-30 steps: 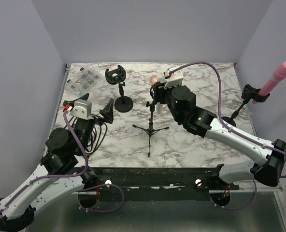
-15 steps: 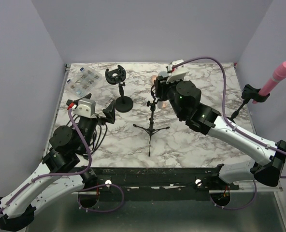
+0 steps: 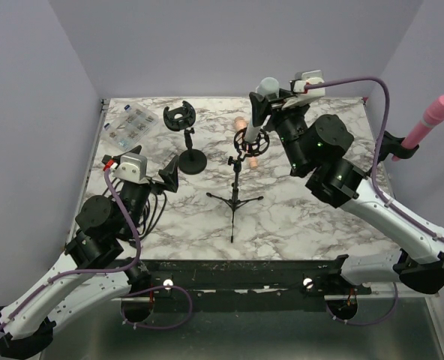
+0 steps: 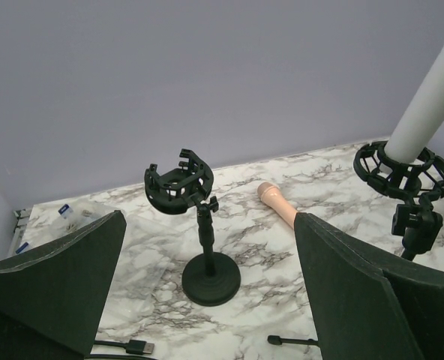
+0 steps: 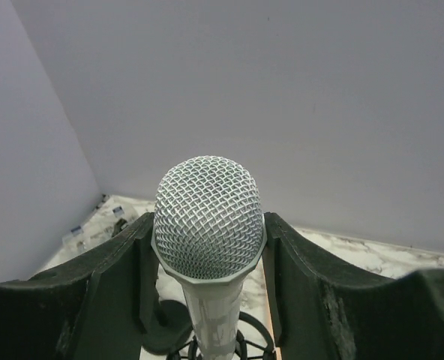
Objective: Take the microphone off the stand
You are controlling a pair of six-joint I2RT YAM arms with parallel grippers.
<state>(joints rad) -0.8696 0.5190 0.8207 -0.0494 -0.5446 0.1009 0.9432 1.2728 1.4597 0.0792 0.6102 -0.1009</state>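
A silver microphone (image 3: pixel 258 109) with a mesh head (image 5: pixel 208 216) stands tilted above the black shock mount (image 3: pixel 251 141) of the tripod stand (image 3: pixel 235 196) at the table's middle. My right gripper (image 3: pixel 270 105) is shut on the microphone, with one finger on each side just below the head (image 5: pixel 207 232). In the left wrist view the microphone's pale body (image 4: pixel 426 101) still reaches down into the mount ring (image 4: pixel 404 171). My left gripper (image 3: pixel 169 171) is open and empty at the left, facing the stands (image 4: pixel 208 225).
An empty black desk stand (image 3: pixel 190 154) with a shock mount stands at the back left. A peach microphone (image 4: pixel 278 204) lies on the table behind the tripod. A pink microphone (image 3: pixel 430 120) sits in a stand at the right edge. A clear plastic box (image 3: pixel 130 124) is at the far left.
My right gripper has risen and moved back to the right with the silver microphone, drawing it up through the mount. The left arm has barely moved.
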